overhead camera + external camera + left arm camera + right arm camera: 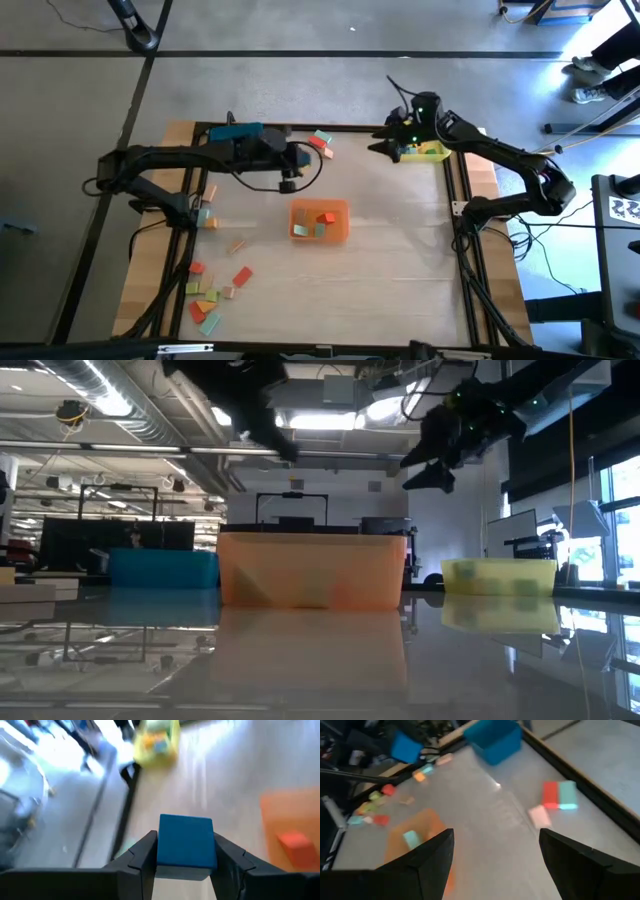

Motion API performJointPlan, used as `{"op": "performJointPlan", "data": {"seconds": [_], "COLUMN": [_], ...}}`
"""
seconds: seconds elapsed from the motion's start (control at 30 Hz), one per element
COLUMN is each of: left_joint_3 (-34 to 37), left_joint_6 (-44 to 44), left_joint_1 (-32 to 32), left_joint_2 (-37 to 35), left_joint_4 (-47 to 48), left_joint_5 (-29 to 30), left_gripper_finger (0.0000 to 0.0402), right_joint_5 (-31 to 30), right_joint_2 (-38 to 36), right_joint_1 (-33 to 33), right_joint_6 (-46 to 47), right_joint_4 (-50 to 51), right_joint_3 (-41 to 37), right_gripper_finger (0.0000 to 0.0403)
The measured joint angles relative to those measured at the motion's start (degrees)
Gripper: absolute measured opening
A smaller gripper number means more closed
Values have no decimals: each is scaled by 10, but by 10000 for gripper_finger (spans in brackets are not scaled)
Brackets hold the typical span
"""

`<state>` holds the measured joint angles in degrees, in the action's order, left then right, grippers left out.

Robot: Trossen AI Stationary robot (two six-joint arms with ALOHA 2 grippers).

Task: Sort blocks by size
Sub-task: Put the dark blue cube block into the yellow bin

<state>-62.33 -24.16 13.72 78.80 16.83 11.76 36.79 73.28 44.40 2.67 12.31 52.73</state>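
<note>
High view: the left pincer (297, 170) hovers above the counter (400, 270) beside the blue tray (236, 131), the right pincer (385, 146) by the yellow tray (432, 151); blocks (212, 298) lie scattered near the left edge, some inside the orange tray (340, 236). Left wrist view: left pincer clamps a blue block (186, 841). Right wrist view: right pincer's fingers (427, 862) spread wide, empty.

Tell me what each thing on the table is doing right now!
left gripper: shut on a blue block, held up off the table.
right gripper: open, holding nothing, near the yellow tray.
orange tray: mid-table, a few blocks inside.
yellow tray: at the far right edge, blocks inside.
blue tray: at the far left.
loose blocks: scattered, unsorted.
</note>
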Motion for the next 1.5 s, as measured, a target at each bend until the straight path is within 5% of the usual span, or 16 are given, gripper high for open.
{"op": "performJointPlan", "data": {"seconds": [0.5,1.5], "left_joint_3": [1,0], "left_joint_6": [-123,-132], "left_joint_1": [-7,-9], "left_joint_2": [84,89], "left_joint_4": [-209,-216], "left_joint_5": [-11,9], "left_gripper_finger": [131,131], "right_joint_5": [-60,-102], "right_joint_2": [94,129], "right_joint_1": [-146,-205], "right_joint_6": [175,209], "right_joint_4": [-237,-362], "right_joint_3": [0,0], "right_gripper_finger": [289,289]}}
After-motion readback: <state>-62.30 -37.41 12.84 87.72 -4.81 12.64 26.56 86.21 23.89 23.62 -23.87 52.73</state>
